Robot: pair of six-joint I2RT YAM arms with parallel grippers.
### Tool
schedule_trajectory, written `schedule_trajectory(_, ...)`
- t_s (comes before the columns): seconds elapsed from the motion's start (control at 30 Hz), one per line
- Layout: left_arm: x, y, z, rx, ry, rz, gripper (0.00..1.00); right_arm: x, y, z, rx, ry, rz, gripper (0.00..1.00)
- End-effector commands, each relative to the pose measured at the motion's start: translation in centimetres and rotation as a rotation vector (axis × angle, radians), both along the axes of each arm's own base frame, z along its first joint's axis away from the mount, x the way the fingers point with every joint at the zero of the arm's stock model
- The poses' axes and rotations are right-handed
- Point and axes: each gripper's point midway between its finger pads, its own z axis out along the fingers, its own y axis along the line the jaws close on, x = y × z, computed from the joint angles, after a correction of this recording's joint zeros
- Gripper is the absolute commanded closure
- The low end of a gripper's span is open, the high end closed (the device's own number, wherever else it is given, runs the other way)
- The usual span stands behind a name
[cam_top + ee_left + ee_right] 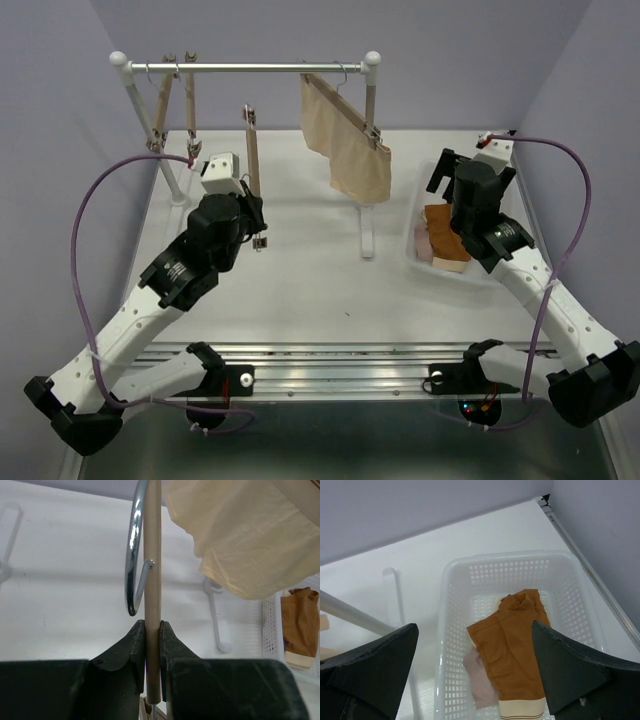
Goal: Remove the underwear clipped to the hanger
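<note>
Left end effector is clamped on the wooden bar of a bare hanger. The hanger's hook is free of the rail, over the left-centre of the desk.

Right end effector has its jaws wide apart and empty, above the white basket at the desk's right edge. The rust-brown brief and pale pink brief lie in the basket, rust on top.

The beige brief hangs under the rail at the far edge, apparently clipped at both ends.
</note>
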Motion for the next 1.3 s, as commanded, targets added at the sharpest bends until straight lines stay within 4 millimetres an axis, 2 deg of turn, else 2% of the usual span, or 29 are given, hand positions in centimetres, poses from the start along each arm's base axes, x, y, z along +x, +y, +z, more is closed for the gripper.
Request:
schedule_trajectory(0.0,2.4,1.3,4.3,0.089,-0.096,0.094,1.00,0.0,0.7,2.9,0.057,-0.114,0.052,0.00)
schedule_trajectory(0.13,4.8,1.9,5.5,0.137,-0.104,0.102,1.00,-0.7,0.4,3.5,0.065,-0.135,0.054,0.00)
schedule_trajectory(0.17,5.8,2.6,6.0,0.142,-0.104,0.118,1.00,-0.8,0.3,3.6,0.067,-0.142,0.050,0.00)
schedule_trajectory(0.23,7.0,2.3,6.4,0.147,-0.107,0.089,1.00,-1.2,-0.1,3.8,0.062,-0.154,0.034,0.00)
schedule_trajectory(0.27,7.7,3.2,6.6,0.153,-0.110,0.107,1.00,-1.3,-0.3,3.9,0.062,-0.157,0.028,0.00)
schedule_trajectory(0.47,10.9,3.2,7.9,0.200,-0.122,0.090,1.00,-1.7,-0.7,4.4,0.063,-0.180,0.016,0.00)
schedule_trajectory(0.63,12.8,3.1,9.8,0.224,-0.152,0.078,1.00,-1.6,-0.7,4.2,0.060,-0.178,0.011,0.00)
schedule_trajectory(0.9,15.4,4.3,12.3,0.276,-0.176,0.099,1.00,-1.8,-0.8,4.3,0.066,-0.186,0.009,0.00)
schedule_trajectory(0.93,15.5,4.4,13.2,0.280,-0.193,0.101,1.00,-1.9,-0.8,4.4,0.065,-0.186,0.011,0.00)
schedule_trajectory(0.97,16.1,4.2,12.8,0.290,-0.181,0.097,1.00,-1.9,-0.8,4.5,0.068,-0.190,0.012,0.00)
schedule_trajectory(1.07,17.1,4.2,13.1,0.297,-0.185,0.078,1.00,-2.0,-0.8,4.4,0.065,-0.189,0.014,0.00)
schedule_trajectory(1.27,19.2,5.7,12.4,0.319,-0.143,0.102,1.00,-1.9,-1.0,4.3,0.053,-0.182,0.005,0.00)
